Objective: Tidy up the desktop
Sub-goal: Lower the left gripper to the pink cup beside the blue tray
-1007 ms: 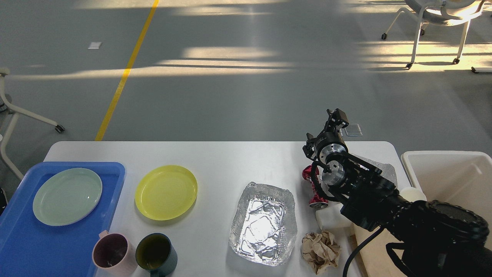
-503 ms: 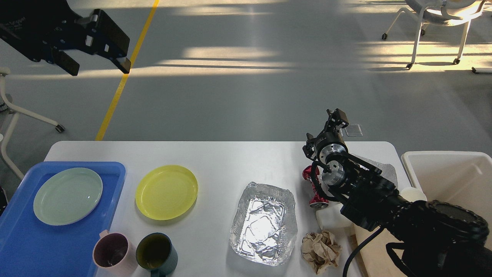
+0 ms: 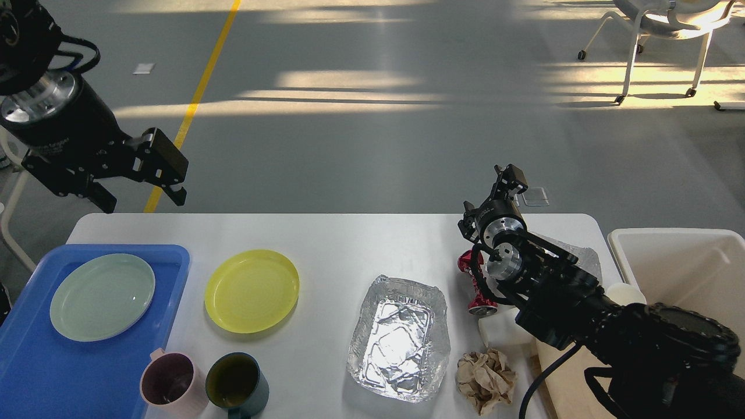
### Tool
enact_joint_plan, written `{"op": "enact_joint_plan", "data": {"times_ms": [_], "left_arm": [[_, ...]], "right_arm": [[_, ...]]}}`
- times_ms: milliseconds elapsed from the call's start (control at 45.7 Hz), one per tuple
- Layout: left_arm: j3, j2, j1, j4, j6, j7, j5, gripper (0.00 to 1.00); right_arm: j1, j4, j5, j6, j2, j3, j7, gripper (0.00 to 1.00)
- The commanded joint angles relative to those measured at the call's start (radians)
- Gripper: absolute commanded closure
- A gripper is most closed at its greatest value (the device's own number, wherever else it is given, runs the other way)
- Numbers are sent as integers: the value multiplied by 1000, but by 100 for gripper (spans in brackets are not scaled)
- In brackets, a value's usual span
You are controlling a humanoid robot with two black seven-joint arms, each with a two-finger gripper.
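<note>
Writing and labels: none you can read. A line of small pale lettering runs along the left arm's wrist housing, too small to make out. The crushed red can [image 3: 474,282] carries print, also illegible.

Desktop [image 3: 343,238]: white, rounded corners, filling the lower half of the head view. You will find on it, left to right:
- Blue tray [image 3: 35,361] at the left end, with a pale green plate [image 3: 102,297] lying in it.
- Yellow plate [image 3: 252,291], just beside the tray, on the bare top.
- Pink mug [image 3: 170,384] and dark teal mug [image 3: 236,384], side by side at the near edge, touching or nearly so.
- Crumpled foil tray [image 3: 400,338], centre-right.
- Crushed red can, right of the foil tray, partly behind the right arm.
- Wad of brown paper [image 3: 485,379] at the near edge.
- White container [image 3: 500,333], partly hidden under the right arm.

White bin [image 3: 678,262]: stands off the right end of the desktop.

Left gripper [image 3: 144,198]: you see it hang above the desktop's far left corner, the arm entering from the upper left, fingers pointing down and right. Fingers spread apart, holding nothing.

Right gripper [image 3: 510,177]: the arm rises from the lower right, wrist bent up over the can. The claw sits at the far edge, small, dark and end-on; you cannot tell whether it is released or clenched.
</note>
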Motion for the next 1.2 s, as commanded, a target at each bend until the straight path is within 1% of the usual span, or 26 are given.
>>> {"op": "enact_joint_plan", "data": {"times_ms": [0, 131, 263, 635, 810, 876, 941, 1007, 1094, 1182], "left_arm": [[47, 11, 61, 4, 0, 0, 0, 4], [81, 11, 135, 4, 0, 0, 2, 4], [81, 13, 202, 2, 0, 0, 2, 4], [64, 2, 354, 4, 0, 3, 3, 4], [57, -4, 399, 2, 0, 9, 5, 4], [57, -18, 416, 2, 6, 38, 5, 4], [52, -26, 434, -1, 38, 83, 5, 4], [37, -27, 455, -1, 65, 111, 5, 4], [23, -29, 478, 2, 113, 123, 5, 4], [18, -32, 500, 4, 190, 128, 5, 4]], "right_arm": [[0, 0, 0, 0, 0, 0, 0, 0], [0, 0, 0, 0, 0, 0, 0, 0], [0, 0, 0, 0, 0, 0, 0, 0], [0, 2, 1, 0, 0, 0, 0, 0], [0, 2, 1, 0, 0, 0, 0, 0], [0, 2, 0, 0, 0, 0, 0, 0], [0, 0, 0, 0, 0, 0, 0, 0], [0, 2, 0, 0, 0, 0, 0, 0], [0, 2, 0, 0, 0, 0, 0, 0], [0, 0, 0, 0, 0, 0, 0, 0]]}}
